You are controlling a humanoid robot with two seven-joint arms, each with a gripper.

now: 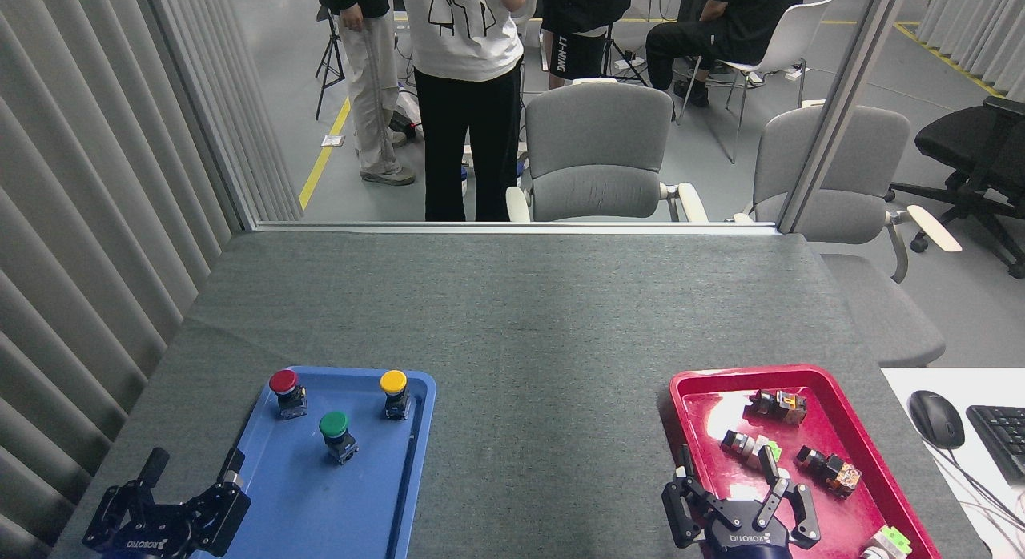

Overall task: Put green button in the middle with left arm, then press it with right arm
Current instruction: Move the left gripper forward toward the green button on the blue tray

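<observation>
The green button (335, 431) stands upright in the blue tray (308, 503), between a red-capped button (284, 388) and a yellow-capped one (394, 389). The middle (544, 399) is bare dark-grey cloth between the two trays. My left gripper (188, 475) sits at the bottom left, by the blue tray's left edge, open and empty, well short of the green button. My right gripper (741, 483) hovers at the bottom right over the front of the red tray (689, 387), fingers spread open, holding nothing.
Several small switch parts (825, 467) lie in the red tray. A white desk with a mouse (935, 419) and keyboard (1001, 435) adjoins the table's right side. Grey chairs (596, 154) and standing people (464, 94) are beyond the far edge. A curtain (96, 223) lines the left.
</observation>
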